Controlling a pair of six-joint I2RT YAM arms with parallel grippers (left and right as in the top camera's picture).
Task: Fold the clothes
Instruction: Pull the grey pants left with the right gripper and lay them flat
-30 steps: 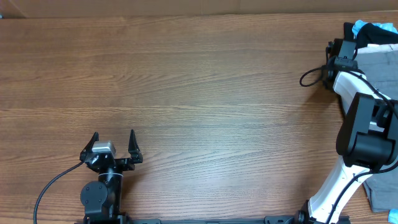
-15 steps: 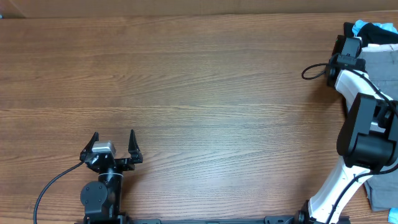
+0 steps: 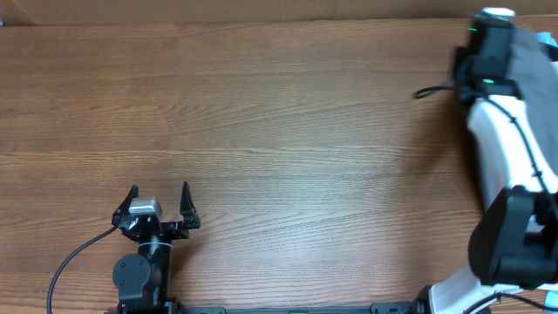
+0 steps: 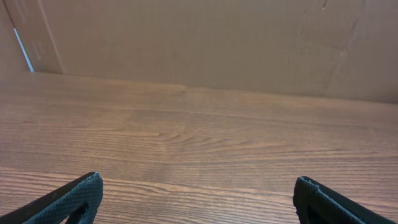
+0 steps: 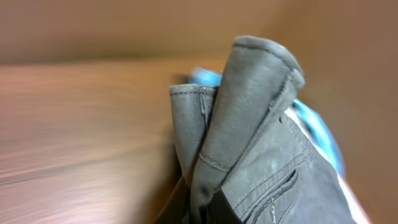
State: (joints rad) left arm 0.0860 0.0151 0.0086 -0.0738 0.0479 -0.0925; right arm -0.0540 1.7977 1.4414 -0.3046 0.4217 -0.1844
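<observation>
Medium-grey woven shorts [image 5: 261, 124] are held bunched in the clamped right tool [image 3: 493, 22] at the far right corner of the wooden surface [image 3: 261, 131] — seemingly the pick-up step. Next, spreading flat mid-surface is called for; the left tool [image 3: 159, 190] is parked, spread apart.
</observation>
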